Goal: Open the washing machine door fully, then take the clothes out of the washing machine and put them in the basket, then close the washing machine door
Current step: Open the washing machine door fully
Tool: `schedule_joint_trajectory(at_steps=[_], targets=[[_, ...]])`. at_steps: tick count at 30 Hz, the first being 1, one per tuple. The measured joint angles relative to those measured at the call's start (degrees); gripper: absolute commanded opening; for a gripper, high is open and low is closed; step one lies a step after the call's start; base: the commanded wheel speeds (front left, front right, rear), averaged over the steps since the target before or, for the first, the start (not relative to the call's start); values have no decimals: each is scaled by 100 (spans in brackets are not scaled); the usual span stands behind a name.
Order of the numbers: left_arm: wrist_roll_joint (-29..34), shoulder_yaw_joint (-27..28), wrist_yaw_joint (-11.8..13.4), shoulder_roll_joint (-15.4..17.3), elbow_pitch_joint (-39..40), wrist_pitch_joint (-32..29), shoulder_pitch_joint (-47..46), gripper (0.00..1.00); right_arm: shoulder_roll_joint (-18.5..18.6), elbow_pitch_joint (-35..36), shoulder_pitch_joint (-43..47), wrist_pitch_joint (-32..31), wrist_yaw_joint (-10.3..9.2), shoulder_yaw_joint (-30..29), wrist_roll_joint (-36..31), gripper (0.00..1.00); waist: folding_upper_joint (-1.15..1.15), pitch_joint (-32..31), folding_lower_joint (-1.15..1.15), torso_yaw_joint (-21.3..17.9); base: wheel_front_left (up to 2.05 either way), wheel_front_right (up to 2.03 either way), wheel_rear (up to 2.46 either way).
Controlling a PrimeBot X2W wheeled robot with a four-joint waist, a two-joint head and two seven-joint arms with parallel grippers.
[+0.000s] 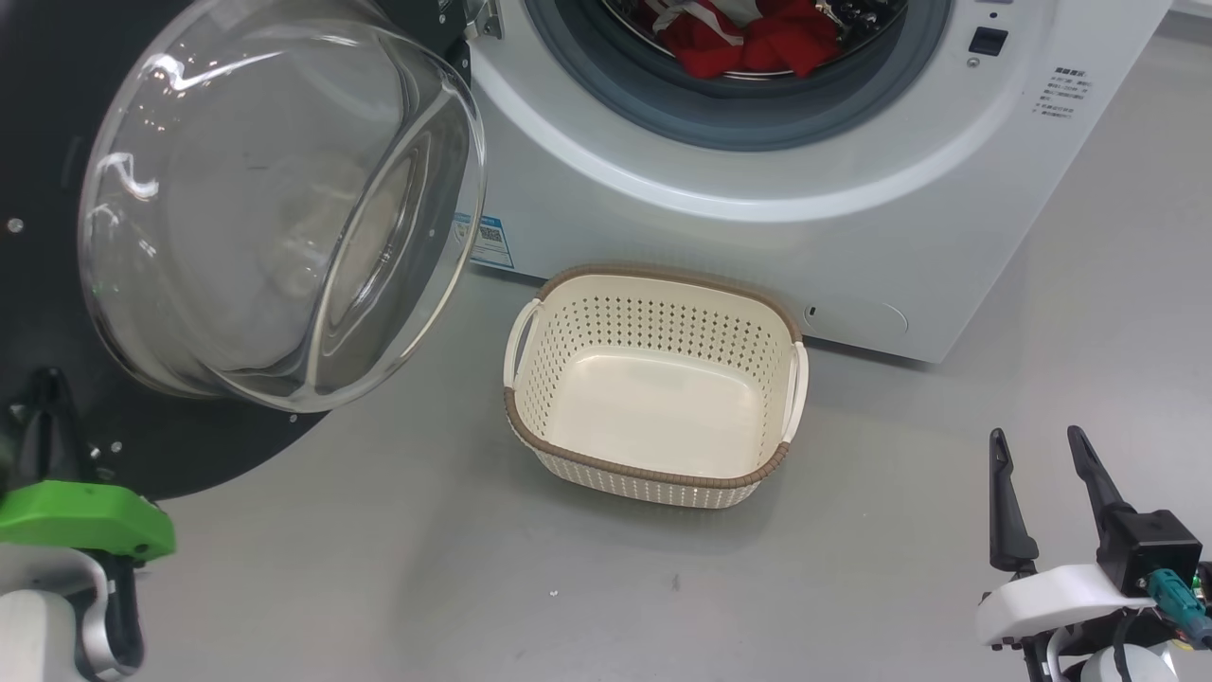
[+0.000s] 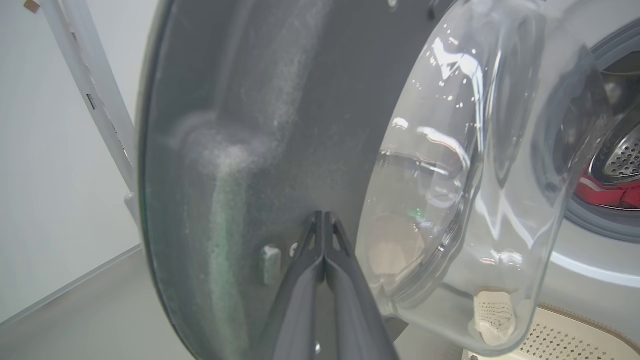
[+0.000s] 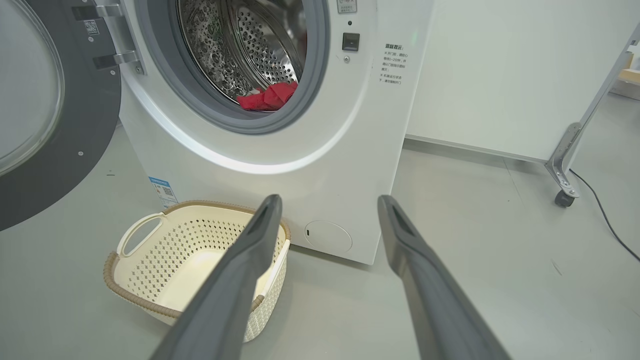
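White steel dominates: the washing machine (image 1: pixel 852 218) stands ahead of the right tool (image 3: pixel 328 201), whose fingers are spread wide with nothing between them. The washing machine door (image 1: pixel 275 208) is swung out and sits right at the left tool (image 2: pixel 324 217). That tool's fingers are pressed together and empty, their tips at the door's dark inner face just beside the glass bowl (image 2: pixel 465 200) (I cannot tell whether they actually touch).

In my judgement the main risk is the door. If the left tool slips off that smooth face or lifts away, the door may drift back towards the opening and into the right arm's reach. A lesser risk is the right tool catching the grey rubber ring (image 1: pixel 748 118) on its way in. A garment pinched by only a fold could also drop on the floor (image 1: pixel 379 568) short of the basket. The basket looks light, so a nudge could shove it aside.

As for containers, the drum (image 3: pixel 240 45), up and ahead of the right tool, holds the red clothes (image 1: pixel 748 43), bunched at its lower front. The basket (image 1: pixel 653 275) lies below and ahead-left of the right tool, close to the machine's foot, and has nothing in it.
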State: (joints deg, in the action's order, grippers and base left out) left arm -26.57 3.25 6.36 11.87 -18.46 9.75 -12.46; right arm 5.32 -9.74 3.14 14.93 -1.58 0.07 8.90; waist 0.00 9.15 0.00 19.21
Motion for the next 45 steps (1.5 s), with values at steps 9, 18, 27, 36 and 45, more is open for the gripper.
schedule_joint_trajectory(at_steps=[9,18,27,36,45], targets=[[11,159,40,59,-307,49,-181,0,0,-21,-41,0,48,-3,0,100,0,27,0,-12,0,0,0],[57,180,40,2,-427,196,-201,0,-2,-62,-63,0,54,-3,-49,100,0,-23,0,-30,0,0,0],[248,-7,42,-200,-246,350,2,0,-34,-156,-63,0,97,-2,-49,100,0,-212,0,-69,0,0,0],[512,-556,-27,-374,127,370,564,0,-83,-183,-58,0,147,41,-51,100,0,-353,0,-126,0,0,0],[750,-1334,-372,-686,439,393,927,0,-133,-182,-56,0,155,94,-55,100,0,-436,0,-298,0,0,0]])
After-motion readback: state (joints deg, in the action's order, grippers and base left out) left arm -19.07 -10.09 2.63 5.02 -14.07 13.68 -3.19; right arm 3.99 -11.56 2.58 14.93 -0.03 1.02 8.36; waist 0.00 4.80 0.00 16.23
